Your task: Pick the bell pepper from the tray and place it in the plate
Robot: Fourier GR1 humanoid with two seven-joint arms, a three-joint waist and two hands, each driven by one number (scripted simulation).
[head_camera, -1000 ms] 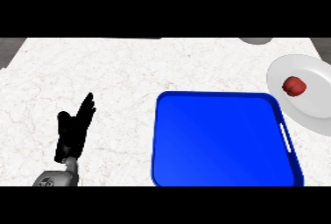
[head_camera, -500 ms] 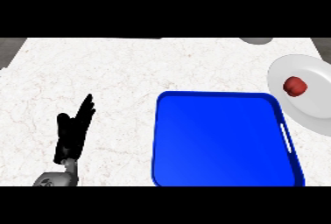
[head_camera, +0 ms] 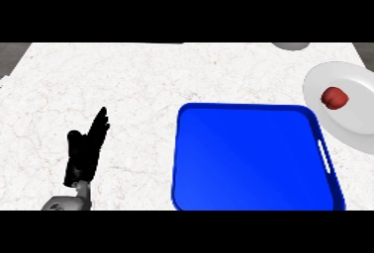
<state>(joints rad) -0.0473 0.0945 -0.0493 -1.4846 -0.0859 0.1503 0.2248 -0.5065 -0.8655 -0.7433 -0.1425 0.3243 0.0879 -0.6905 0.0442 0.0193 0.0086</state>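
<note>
**Item 1. Left hand** point(head_camera: 84, 153). It is found at about eight o'clock in the head view, above a grey wrist point(head_camera: 70, 201) that enters from the lower edge. The fingers are held straight and point toward twelve o'clock, with the thumb set slightly apart. The hand is open and at rest. Nothing is held, and nothing but the counter point(head_camera: 146, 79) is near it.

**Item 2. Right hand.** It is not shown, so its state cannot be given.

**Item 3. Tray** point(head_camera: 248, 158). It is blue and rectangular with a raised rim, and lies at three o'clock from the left hand, near it but apart. Nothing is seen lying in it.

**Item 4. Bell pepper** point(head_camera: 335, 98). It is small, red and roundish, and no clear long axis can be made out. It lies between two and three o'clock from the left hand, well apart, with the tray between them. It rests on the plate, not in the tray.

**Item 5. Plate** point(head_camera: 354, 126). It is white and cut off by the right edge of the view. It lies just beyond the tray's corner at one o'clock.

**Item 6. Grey object** point(head_camera: 292, 45). It sits at the counter's far edge, is only partly seen, and is not identified.

**Note.** The placing is judged already done, since the pepper lies on the plate. Were it to be handled again, the right side is judged the nearer.
</note>
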